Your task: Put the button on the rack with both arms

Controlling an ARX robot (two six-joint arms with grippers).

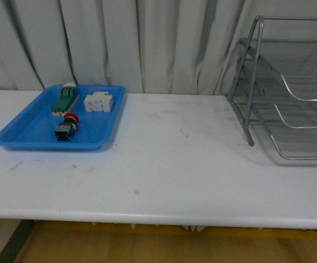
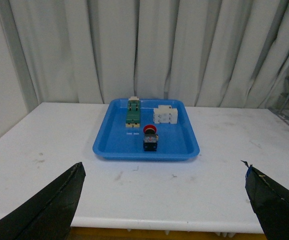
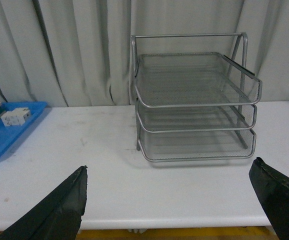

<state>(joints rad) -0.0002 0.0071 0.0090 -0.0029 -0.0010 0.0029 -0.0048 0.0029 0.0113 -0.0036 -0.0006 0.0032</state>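
The button, red-capped with a yellow collar and dark body, lies in the blue tray at the table's left. The left wrist view shows the button well ahead of my left gripper, which is open and held back over the table's front edge. At the right stands the silver three-tier wire rack. That rack faces my right gripper, which is open, empty and some way short of it. Neither arm shows in the front view.
A green block and a white block lie in the blue tray behind the button. White curtains hang behind the table. The table's front edge runs across the near side.
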